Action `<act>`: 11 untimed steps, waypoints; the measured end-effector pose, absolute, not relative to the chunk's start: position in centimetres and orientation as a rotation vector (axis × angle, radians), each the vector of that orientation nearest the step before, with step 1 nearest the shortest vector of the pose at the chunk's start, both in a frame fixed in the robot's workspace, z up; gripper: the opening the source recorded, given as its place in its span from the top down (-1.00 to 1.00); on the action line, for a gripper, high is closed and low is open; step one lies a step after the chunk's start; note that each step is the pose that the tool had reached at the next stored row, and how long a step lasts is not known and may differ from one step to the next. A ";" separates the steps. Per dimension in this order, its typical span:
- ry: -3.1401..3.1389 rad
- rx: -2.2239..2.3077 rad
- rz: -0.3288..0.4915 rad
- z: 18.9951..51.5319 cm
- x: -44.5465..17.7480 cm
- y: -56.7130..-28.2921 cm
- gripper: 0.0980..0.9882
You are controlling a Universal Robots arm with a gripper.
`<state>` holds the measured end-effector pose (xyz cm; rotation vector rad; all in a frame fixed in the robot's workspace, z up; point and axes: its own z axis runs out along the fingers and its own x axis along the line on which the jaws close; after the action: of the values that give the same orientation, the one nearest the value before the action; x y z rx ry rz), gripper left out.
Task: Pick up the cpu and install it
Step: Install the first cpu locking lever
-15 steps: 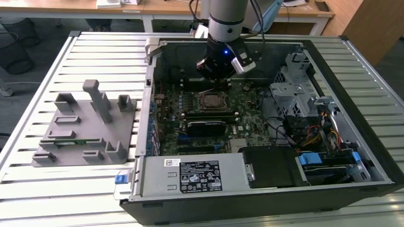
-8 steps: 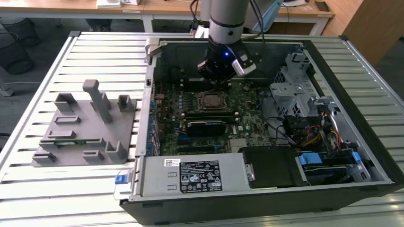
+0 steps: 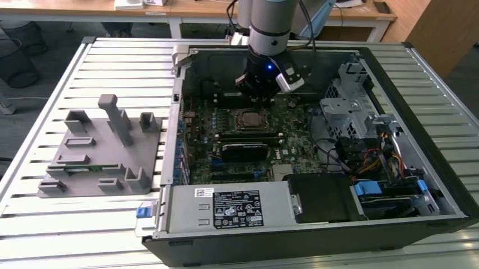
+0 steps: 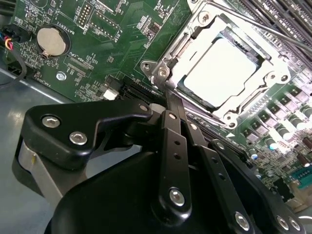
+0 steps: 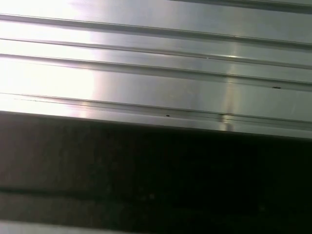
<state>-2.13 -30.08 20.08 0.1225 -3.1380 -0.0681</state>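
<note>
Beside the hand [image 4: 168, 97], cpu [image 4: 222, 70] framed in socket.

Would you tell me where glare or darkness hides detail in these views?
Second wrist view: the cpu top is washed out white in its socket; the pincer linkage is dark. First wrist view: bright glare on ribbed metal, lower half near black. Exterior view: glare on the table slats at left; the dark fingers are lost against the dark case interior.

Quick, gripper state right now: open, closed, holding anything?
Gripper: closed, fingers together, holding nothing; the cpu already sits in the socket.
</note>
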 end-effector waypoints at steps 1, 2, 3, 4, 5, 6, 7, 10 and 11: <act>-3.138 0.123 -0.068 20.0 -2.1 -30.1 0.98; -3.138 0.123 -0.068 20.0 -2.1 -30.1 0.98; -3.138 0.123 -0.068 20.0 -2.1 -30.1 0.98; -3.138 0.123 -0.068 20.0 -2.1 -30.1 0.98; -3.138 0.123 -0.068 20.0 -2.1 -30.1 0.98; -3.138 0.123 -0.068 20.0 -2.1 -30.1 0.98; -3.138 0.123 -0.066 20.0 -2.1 -30.1 0.98; -3.138 0.123 -0.036 20.0 -2.1 -30.1 0.98; -3.138 0.123 -0.026 20.0 -2.1 -30.1 0.98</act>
<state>-2.12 -30.06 20.01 0.1226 -3.1376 -0.0260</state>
